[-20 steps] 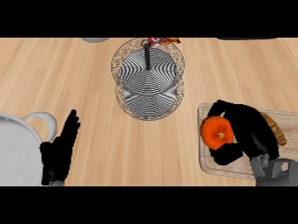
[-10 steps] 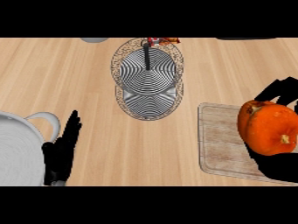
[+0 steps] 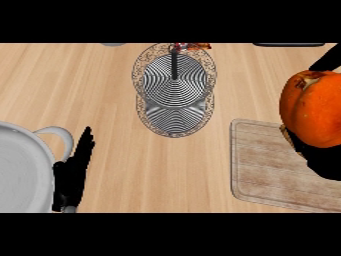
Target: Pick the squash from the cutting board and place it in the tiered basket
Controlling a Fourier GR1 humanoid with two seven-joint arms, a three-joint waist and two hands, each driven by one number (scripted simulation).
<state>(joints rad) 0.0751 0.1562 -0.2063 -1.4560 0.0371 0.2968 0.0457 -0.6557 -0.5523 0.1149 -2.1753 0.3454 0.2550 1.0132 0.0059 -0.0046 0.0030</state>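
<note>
One hand, right hand (image 3: pixel 334 167), curled round squash (image 3: pixel 322 112), held above cutting board (image 3: pixel 276 170); tiered basket (image 3: pixel 174 95) lay left of squash. Left hand (image 3: pixel 75 170) rested open, far left of basket.

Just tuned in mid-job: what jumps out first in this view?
The big orange squash at the right edge, held up close to the camera in the right hand, above the bare cutting board. Next, the wire tiered basket at top centre. The left hand rests open at lower left beside a grey pot.
</note>
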